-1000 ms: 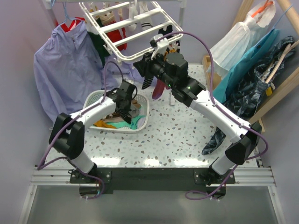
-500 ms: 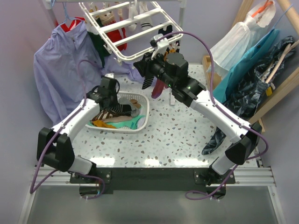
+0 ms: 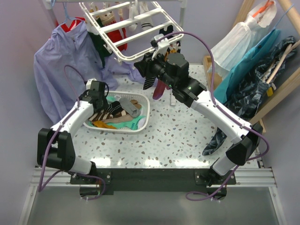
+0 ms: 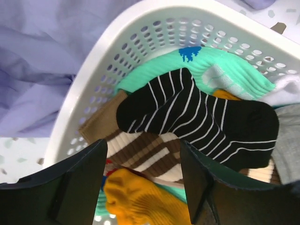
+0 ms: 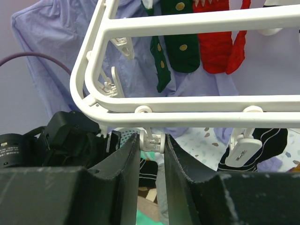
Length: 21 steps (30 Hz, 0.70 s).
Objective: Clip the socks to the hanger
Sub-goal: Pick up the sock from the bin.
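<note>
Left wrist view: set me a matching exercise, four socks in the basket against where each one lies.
Socks:
1. black-and-white striped sock
2. teal sock
3. orange sock
4. brown-and-cream striped sock

Places:
A. lowest in the view
B. against the perforated basket wall, with a blue mark on it
C. on top of the pile, across the middle
D. partly under the top sock, just above the lowest one

Pairs: 1-C, 2-B, 3-A, 4-D

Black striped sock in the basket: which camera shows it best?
Left wrist: the black striped sock fills the frame, on top. Top view shows it small; right wrist faces the hanger instead.
</note>
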Tool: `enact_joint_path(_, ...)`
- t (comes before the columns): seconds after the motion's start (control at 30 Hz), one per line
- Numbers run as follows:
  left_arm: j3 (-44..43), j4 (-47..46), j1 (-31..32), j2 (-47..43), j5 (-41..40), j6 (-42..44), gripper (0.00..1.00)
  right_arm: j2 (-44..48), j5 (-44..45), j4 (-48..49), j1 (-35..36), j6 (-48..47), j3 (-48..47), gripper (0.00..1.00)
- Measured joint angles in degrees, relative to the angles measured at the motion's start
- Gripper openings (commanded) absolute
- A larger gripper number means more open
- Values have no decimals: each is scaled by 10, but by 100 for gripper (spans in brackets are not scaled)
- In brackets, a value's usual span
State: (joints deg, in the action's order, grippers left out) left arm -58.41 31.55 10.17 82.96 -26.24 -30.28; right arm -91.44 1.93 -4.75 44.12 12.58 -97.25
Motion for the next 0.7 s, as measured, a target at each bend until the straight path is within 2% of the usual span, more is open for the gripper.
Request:
enact_joint_path(0.13, 0, -10, 28, -9, -26, 79, 70, 0, 0, 0, 0, 0, 0, 0)
enact_joint_path(0.33, -1, -24, 152, -20, -31, 227, 67, 0, -2, 0, -1, 0, 0, 0)
enact_joint_path(0.47, -9, -16, 155, 7, -8, 281, 63, 0, -2, 0, -1, 0, 0, 0)
enact_joint_path(0.7, -43, -3, 151, 77, 62, 325, 60, 0, -2, 0, -2, 0, 0, 0)
